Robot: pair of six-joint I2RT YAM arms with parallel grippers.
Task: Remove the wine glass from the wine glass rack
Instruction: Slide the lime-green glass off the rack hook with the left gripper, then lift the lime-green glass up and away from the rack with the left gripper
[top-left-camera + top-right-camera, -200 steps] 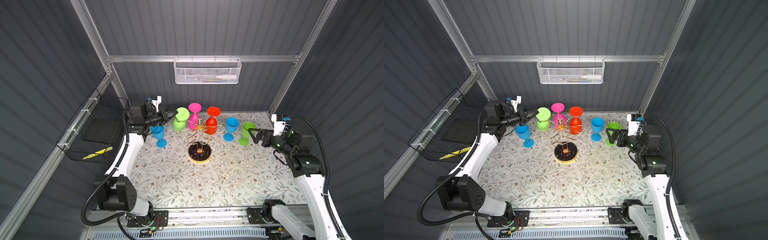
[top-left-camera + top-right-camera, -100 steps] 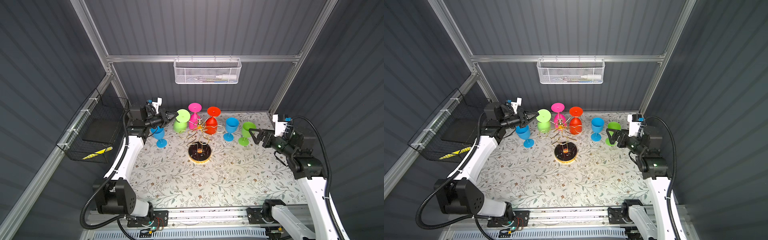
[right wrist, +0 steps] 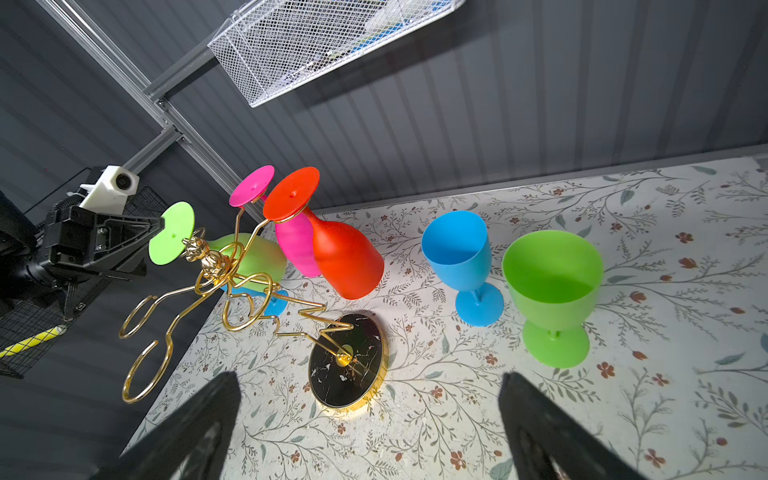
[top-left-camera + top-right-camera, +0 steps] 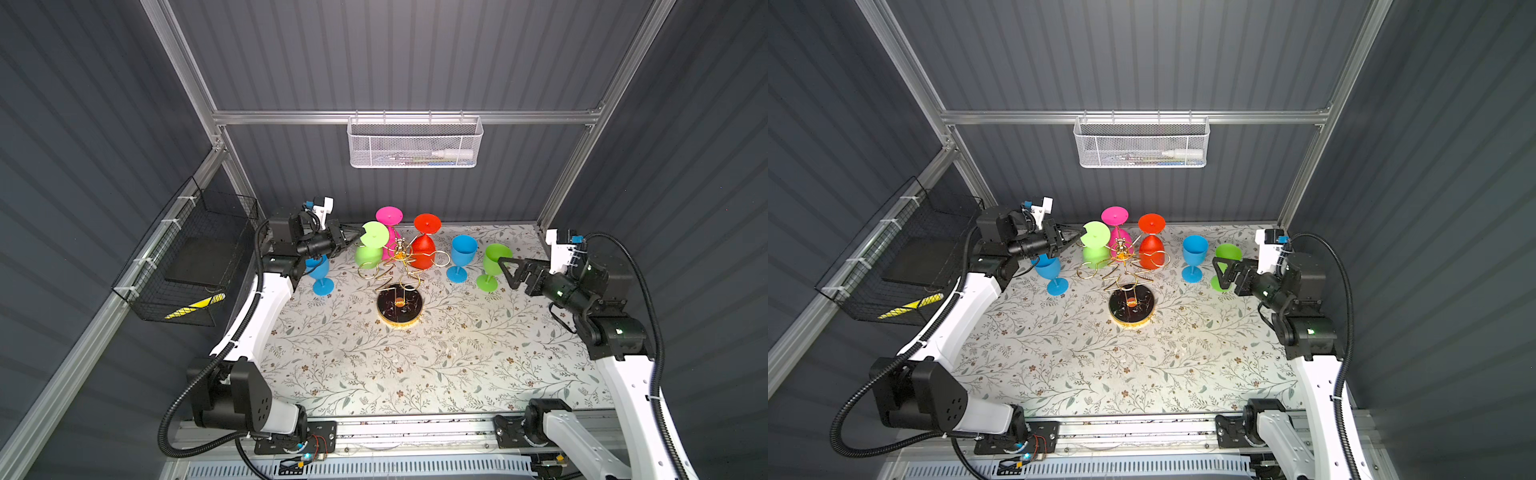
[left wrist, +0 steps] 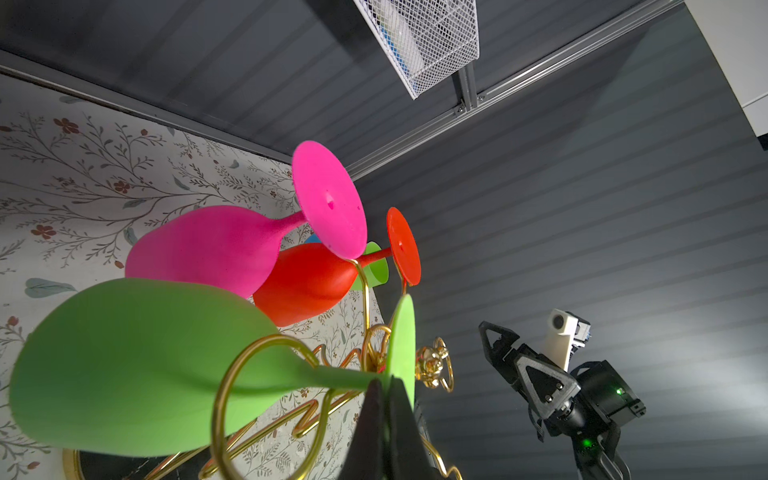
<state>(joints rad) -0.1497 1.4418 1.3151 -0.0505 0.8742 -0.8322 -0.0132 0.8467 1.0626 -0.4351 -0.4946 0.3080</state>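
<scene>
Beside the wine glass rack (image 4: pixel 400 306), on its left, the left gripper (image 4: pixel 356 233) is pinched tight on the foot of an upside-down green wine glass (image 4: pixel 368 255), whose stem sits in a gold ring loop (image 5: pixel 266 386). Right of the rack, the right gripper (image 4: pixel 508 272) hangs with fingers spread wide, holding nothing, near an upright green glass (image 4: pixel 490 257).

Robot lab test cell, not a home. Workspace was enclosed by aluminium profile frame (image 4: pixel 399 117) and grey ribbed panels (image 4: pixel 374 62). Left arm (image 4: pixel 266 316) and right arm (image 4: pixel 631 390) were mounted on slotted rail (image 4: pixel 415 428) at front edge. Floral sheet (image 4: pixel 415 365) was laid as tabletop. White mesh basket (image 4: pixel 413 143) and black wire basket (image 4: pixel 187 266) were hung on frame.
</scene>
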